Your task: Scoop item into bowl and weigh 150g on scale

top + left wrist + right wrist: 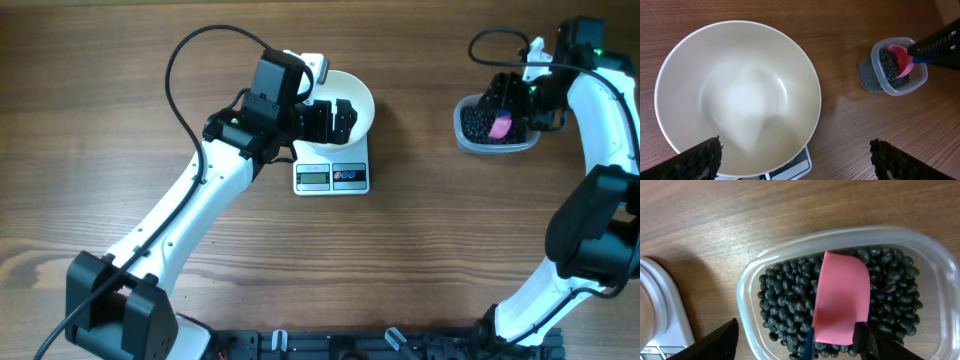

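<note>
Closest beneath the overhead camera, the left arm [190, 210] is seen reaching diagonally across the table [400, 260], and its tool [332, 120] is held above the left side of the bowl [362, 95], its fingers [695, 160] spread wide and holding nothing. The right arm [600, 130] is bent down along the right edge, and its tool [797, 330] is hung over the clear plastic tub [747, 280]; its fingers are parted, with a pink scoop [842, 297] lying between them and the right finger just beside the scoop's edge. The round white bowl is set on the back part of the scale [332, 178], whose display and buttons are left showing at the front. The tub is placed well apart from the scale, towards the right. The scoop is laid on the black beans [785, 295], its blue handle pointed towards the tool. The beans are heaped inside the tub.
</note>
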